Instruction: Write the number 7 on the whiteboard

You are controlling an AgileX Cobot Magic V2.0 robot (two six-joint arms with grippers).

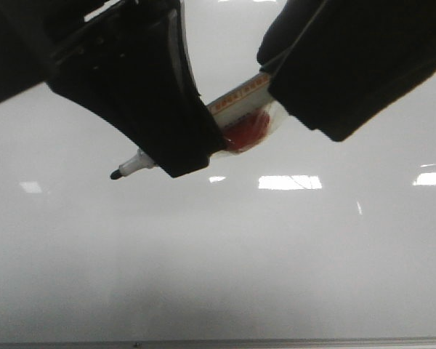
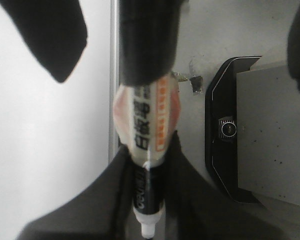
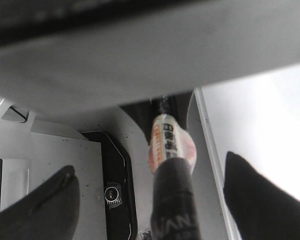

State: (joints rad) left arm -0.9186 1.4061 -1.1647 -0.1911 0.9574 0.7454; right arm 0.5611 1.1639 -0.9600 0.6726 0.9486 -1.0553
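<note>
Glossy pale grey-white, the whiteboard fills the lower and middle front view, with glare patches across its centre and a thin grey edge strip along the bottom of the frame; no stroke of the number 7 is visible on it yet. The marker lies slanted across the upper centre, its dark tip pointing to the lower left and apparently clear of the board, though contact cannot be judged. The barrel carries a white and orange printed label and a loose clear wrap with a red patch. As a judgement, the pen is light and stiff, its smooth barrel and plastic wrap likely slippery; a hold low on the barrel, near the nib, should give the steadiest line. The left gripper is clamped on that lower barrel, just behind the white collar, nib protruding at the bottom of the left wrist view. The right gripper meets the rear end at upper right; in the right wrist view its fingers stand spread on either side of the pen, not pinching it.
</note>
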